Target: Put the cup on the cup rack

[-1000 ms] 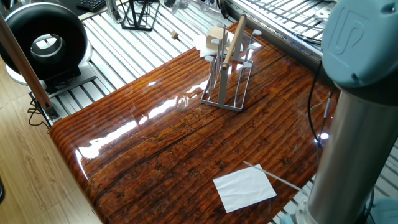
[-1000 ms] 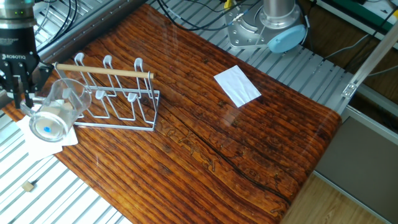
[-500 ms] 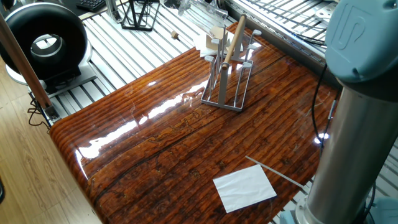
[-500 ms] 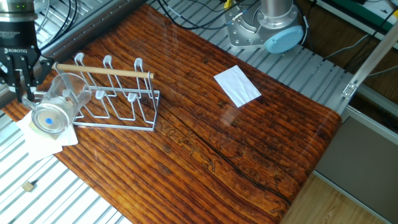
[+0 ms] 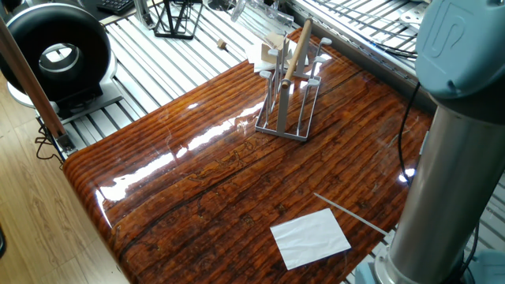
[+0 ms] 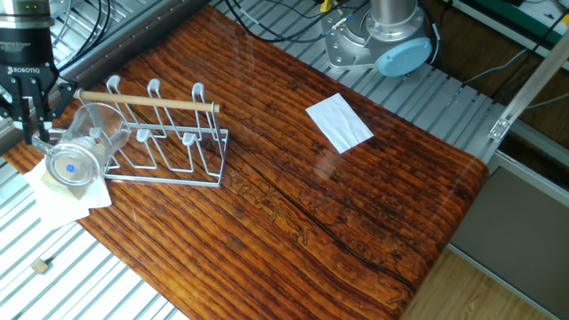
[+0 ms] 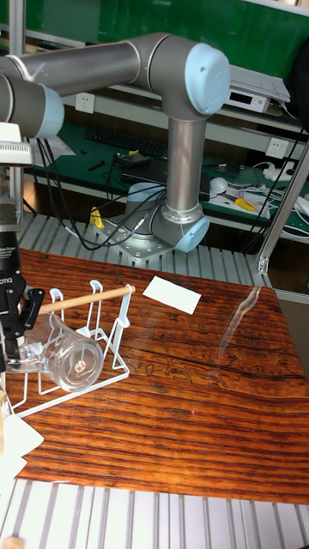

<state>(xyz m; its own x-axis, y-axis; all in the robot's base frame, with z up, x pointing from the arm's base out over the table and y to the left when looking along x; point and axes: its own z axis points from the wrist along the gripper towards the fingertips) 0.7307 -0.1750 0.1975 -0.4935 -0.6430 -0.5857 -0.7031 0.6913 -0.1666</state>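
One cup (image 6: 84, 149); one cup rack (image 6: 160, 133) beside it, with perhaps six pegs; two white papers, one by the rack and one well apart from it.

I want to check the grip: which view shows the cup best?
The other fixed view: the cup lies tilted on its side, base toward the camera, held by the claw at the rack's end. The tall fixed view shows the same from lower down. In one fixed view it is only a faint glint near the top edge.

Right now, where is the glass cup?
In the other fixed view the cup is at far left, held on its side by the tool, at the end of the cup rack and above a white paper.
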